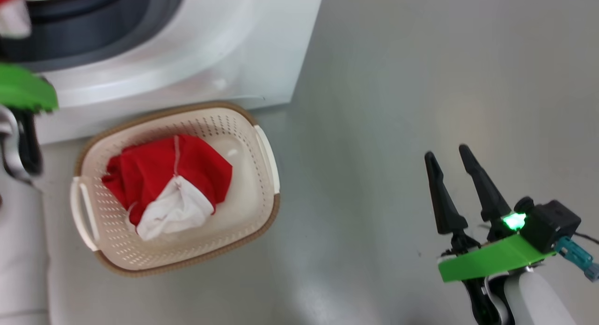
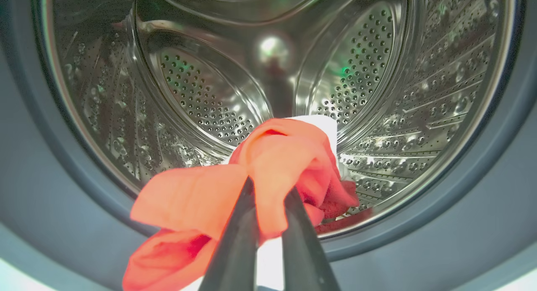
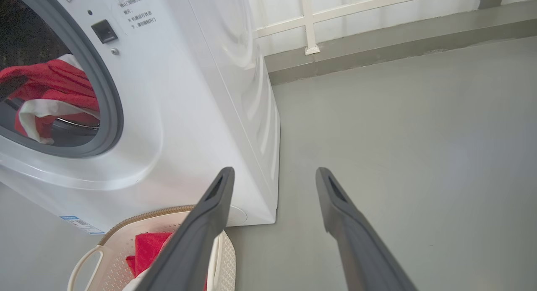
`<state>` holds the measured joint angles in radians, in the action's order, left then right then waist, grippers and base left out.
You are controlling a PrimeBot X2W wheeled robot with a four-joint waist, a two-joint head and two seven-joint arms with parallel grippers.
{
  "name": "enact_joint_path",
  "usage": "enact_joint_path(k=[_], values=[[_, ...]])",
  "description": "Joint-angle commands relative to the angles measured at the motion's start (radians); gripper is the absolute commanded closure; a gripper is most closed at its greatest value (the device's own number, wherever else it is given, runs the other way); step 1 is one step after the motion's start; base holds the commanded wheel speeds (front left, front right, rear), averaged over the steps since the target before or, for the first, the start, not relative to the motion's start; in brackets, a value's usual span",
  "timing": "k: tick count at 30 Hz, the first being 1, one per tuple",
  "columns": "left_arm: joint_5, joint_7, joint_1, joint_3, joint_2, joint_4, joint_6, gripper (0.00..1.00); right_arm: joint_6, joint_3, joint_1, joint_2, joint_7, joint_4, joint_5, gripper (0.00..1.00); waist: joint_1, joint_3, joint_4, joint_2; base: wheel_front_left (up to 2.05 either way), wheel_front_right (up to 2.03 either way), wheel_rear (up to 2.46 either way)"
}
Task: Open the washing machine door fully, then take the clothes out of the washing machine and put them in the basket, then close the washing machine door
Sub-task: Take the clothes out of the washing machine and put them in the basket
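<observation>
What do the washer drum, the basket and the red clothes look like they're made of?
Drum: polished steel by the look, mirror-bright with punched holes. Basket: probably moulded plastic, matt cream, with neat rows of holes; its brown rim looks woven but may be plastic too. Red clothes: soft fabric, matt, folding and creasing loosely; the weave is too fine to tell.

It was a laundry corner, plain and utilitarian. A white front-loading washing machine (image 3: pixel 188 115) stood on a bare grey painted floor (image 3: pixel 398 157), its steel drum (image 2: pixel 201 94) showing. Just in front of the machine sat a perforated plastic basket (image 1: pixel 117 231) holding red and white clothes (image 1: pixel 164 175). Behind the machine ran a low grey kerb (image 3: pixel 377 43) topped by a white frame (image 3: pixel 308 22) with pale panels — a utility space rather than a furnished room.
</observation>
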<state>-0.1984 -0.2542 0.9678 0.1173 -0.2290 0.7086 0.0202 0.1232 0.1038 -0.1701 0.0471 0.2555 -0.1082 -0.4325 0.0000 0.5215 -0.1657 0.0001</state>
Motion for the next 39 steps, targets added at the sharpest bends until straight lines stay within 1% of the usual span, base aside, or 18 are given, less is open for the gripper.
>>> enact_joint_path(k=[1, 4, 11, 19, 24, 31, 35, 39], values=[[-0.009, -0.008, -0.043, 0.042, -0.028, -0.044, 0.014, 1.00, 0.008, 0.012, 0.033, 0.003, 0.006, 0.016, 0.005, 0.00, 0.0000, -0.049, 0.028, -0.0001, 0.00, 0.00, 0.00], [-0.006, -0.008, -0.113, 0.090, 0.014, -0.102, 0.038, 1.00, 0.008, -0.003, 0.055, 0.003, 0.006, 0.010, 0.014, 0.00, 0.0000, -0.083, 0.047, -0.0001, 0.00, 0.00, 0.00], [0.077, -0.008, -0.272, 0.132, 0.099, -0.277, 0.068, 1.00, 0.008, -0.039, 0.097, 0.008, 0.006, 0.010, 0.023, 0.00, 0.0000, -0.144, 0.090, -0.0001, 0.00, 0.00, 0.00], [0.101, -0.008, -0.420, 0.145, 0.161, -0.435, 0.091, 1.00, 0.008, -0.057, 0.129, 0.016, 0.006, 0.012, 0.026, 0.00, 0.0000, -0.181, 0.125, -0.0001, 0.00, 0.00, 0.00], [0.093, -0.008, -0.478, 0.120, 0.175, -0.527, 0.099, 1.00, 0.008, -0.061, 0.131, 0.016, 0.006, 0.012, 0.027, 0.00, 0.0000, -0.185, 0.136, -0.0001, 0.00, 0.00, 0.00], [0.065, -0.008, -0.523, 0.087, 0.178, -0.617, 0.103, 1.00, 0.008, -0.060, 0.124, 0.015, 0.006, 0.013, 0.026, 0.00, 0.0000, -0.181, 0.134, -0.0001, 0.00, 0.00, 0.00], [0.045, -0.008, -0.552, 0.070, 0.179, -0.652, 0.091, 1.00, 0.008, -0.059, 0.118, 0.014, 0.006, 0.013, 0.025, 0.00, 0.0000, -0.171, 0.128, -0.0001, 0.00, 0.00, 0.00], [0.016, -0.008, -0.583, 0.051, 0.179, -0.645, 0.080, 1.00, 0.008, -0.061, 0.112, 0.012, 0.006, 0.015, 0.024, 0.00, 0.0000, -0.159, 0.123, -0.0001, 0.00, 0.00, 0.00]])
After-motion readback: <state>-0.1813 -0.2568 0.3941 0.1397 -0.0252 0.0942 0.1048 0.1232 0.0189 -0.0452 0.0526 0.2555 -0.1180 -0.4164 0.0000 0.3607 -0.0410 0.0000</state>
